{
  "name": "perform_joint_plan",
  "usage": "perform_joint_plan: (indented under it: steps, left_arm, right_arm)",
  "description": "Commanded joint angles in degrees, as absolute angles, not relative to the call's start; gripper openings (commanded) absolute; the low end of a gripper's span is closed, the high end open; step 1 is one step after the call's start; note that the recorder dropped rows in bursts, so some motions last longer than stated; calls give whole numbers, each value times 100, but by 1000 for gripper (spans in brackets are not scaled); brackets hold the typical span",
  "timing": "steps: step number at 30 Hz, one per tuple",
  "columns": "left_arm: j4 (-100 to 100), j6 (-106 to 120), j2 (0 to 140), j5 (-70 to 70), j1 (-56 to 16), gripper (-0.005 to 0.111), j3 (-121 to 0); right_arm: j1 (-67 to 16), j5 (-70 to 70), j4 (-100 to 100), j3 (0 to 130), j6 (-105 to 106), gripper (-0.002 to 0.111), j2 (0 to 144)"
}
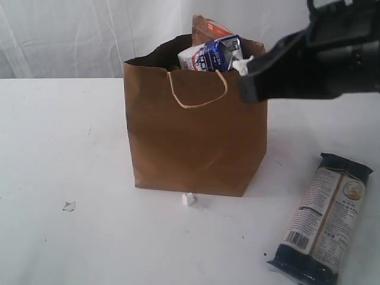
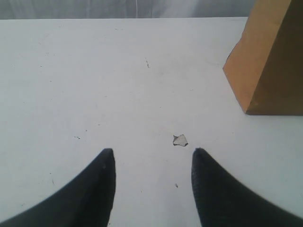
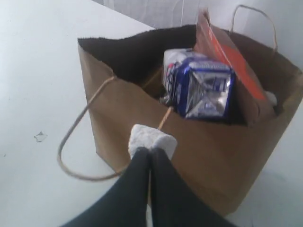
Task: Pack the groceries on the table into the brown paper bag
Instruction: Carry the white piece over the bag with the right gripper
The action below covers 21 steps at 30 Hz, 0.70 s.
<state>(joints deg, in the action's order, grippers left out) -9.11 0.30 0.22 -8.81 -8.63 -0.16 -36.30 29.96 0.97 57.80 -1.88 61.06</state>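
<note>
The white desk (image 1: pixel 53 148) carries an upright brown paper bag (image 1: pixel 196 142). A long dark noodle packet (image 1: pixel 325 219) lies flat nearby; two small white scraps (image 1: pixel 188 199) lie apart.

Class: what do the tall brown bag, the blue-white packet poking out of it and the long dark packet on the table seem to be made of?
The brown bag looks like matte kraft paper, by its creases and twisted cord handle. The blue-white packet is probably plastic or foil film; its folded end glints. The long dark packet is likely glossy plastic film, with crimped ends.
</note>
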Motion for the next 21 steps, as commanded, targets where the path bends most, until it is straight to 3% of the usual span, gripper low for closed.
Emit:
perform_joint_plan:
  steps: [1,21]
  left_arm:
    - [-953,50,0,-907,-845,53,0]
    - [-953,50,0,-907,-845,53,0]
  right_arm:
    - [-3593,2804,156,6545,287,0,6883]
    - [-3664,2376,133,7773,810,0,8583]
